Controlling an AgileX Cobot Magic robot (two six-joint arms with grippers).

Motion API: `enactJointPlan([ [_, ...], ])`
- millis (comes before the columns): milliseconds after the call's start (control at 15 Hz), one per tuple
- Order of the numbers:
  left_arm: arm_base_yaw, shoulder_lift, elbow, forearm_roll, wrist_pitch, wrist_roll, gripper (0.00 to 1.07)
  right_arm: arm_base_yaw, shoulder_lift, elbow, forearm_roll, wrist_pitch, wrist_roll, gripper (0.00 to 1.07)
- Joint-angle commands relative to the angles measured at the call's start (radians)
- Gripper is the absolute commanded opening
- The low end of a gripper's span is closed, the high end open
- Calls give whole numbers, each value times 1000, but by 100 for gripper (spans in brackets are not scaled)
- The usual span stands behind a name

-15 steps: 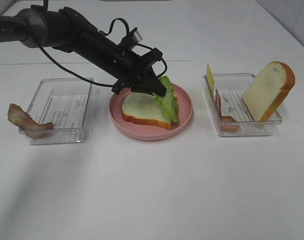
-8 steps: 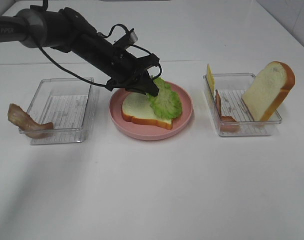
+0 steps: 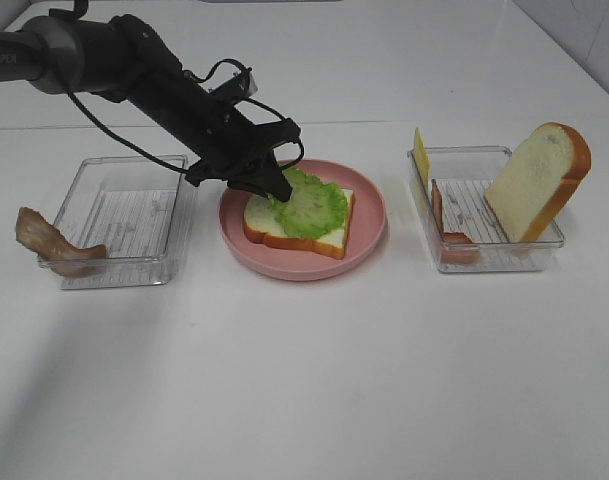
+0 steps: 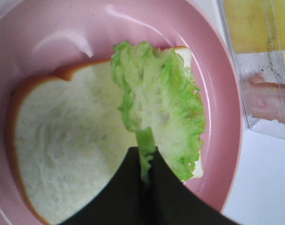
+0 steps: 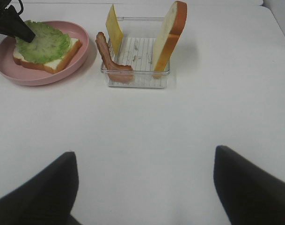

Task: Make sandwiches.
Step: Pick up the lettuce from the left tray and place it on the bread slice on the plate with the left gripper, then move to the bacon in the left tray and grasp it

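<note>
A white bread slice (image 3: 269,222) with orange-brown crust lies on the pink plate (image 3: 369,215). A green lettuce leaf (image 3: 312,205) lies flat on it. My left gripper (image 3: 280,188) is shut on the leaf's stem at the slice's far left part; the left wrist view shows the fingertips (image 4: 154,176) pinching the stem of the lettuce (image 4: 163,105) over the bread (image 4: 62,164). My right gripper (image 5: 144,154) is open and empty above bare table in front of the right tray; it is out of the high view.
The right clear tray (image 3: 489,255) holds an upright bread slice (image 3: 539,180), a yellow cheese slice (image 3: 421,155) and a bacon strip (image 3: 444,225). The left clear tray (image 3: 124,215) has a bacon strip (image 3: 49,240) draped over its left rim.
My left gripper has moved left and lower with the lettuce. The leaf went from hanging at the slice's right edge to lying flat on the bread.
</note>
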Motion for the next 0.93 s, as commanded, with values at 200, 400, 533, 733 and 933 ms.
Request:
enactJointPlan([
  [200,-1,-9,0,25,-1,-31,61,-5,-13,3,-1,-9,-5,76],
  [400,-1,-41,0,50,14,-31,78,-5,-13,3,-1,-9,-5,76],
  [533,-1,-89,0,154,14,-57,78,-5,-13,3,-1,-9,-5,76],
  [733,-1,-162,0,376,47,-184,78,-5,-13,3,-1,-9,-5,76],
  [933,-1,-217,0,602,154,-293,78,-5,-13,3,-1,-9,-5,76],
])
